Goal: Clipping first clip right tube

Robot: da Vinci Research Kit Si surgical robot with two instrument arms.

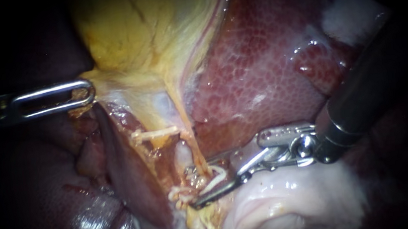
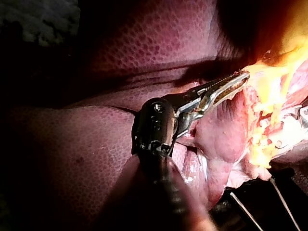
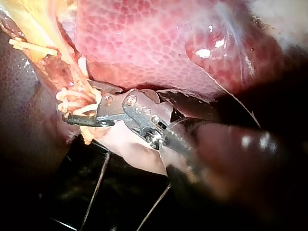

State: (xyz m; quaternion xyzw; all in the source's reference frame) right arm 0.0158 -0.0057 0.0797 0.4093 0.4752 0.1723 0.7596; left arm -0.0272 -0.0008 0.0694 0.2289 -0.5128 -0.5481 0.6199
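- Nearest the endoscope lies a white, glistening fold of fatty tissue (image 1: 284, 204). The silver wrist of the right instrument rests just above it.
- The dark-shafted right instrument (image 1: 205, 184) enters from the right, its two thin jaws pointing down and to the left. A narrow gap shows between them.
- In that gap lie an open white clip and the thin orange-yellow tube (image 1: 218, 178), below the gallbladder's neck. I cannot tell whether both jaws press on it, so I read them as parted around it.
- The tube seems to run from the neck downward, so the jaws cross its long axis rather than lie along it. I judge that closing needs no further reach, only a check that both tips are clear beyond the tube.
- Farther off, the left instrument (image 1: 80, 95) comes in from the left. Its slotted steel jaws are clamped on the edge of the yellow, thin-walled gallbladder (image 1: 144, 29), well away from the tube.
- Behind lies the mottled red liver (image 1: 259, 63).
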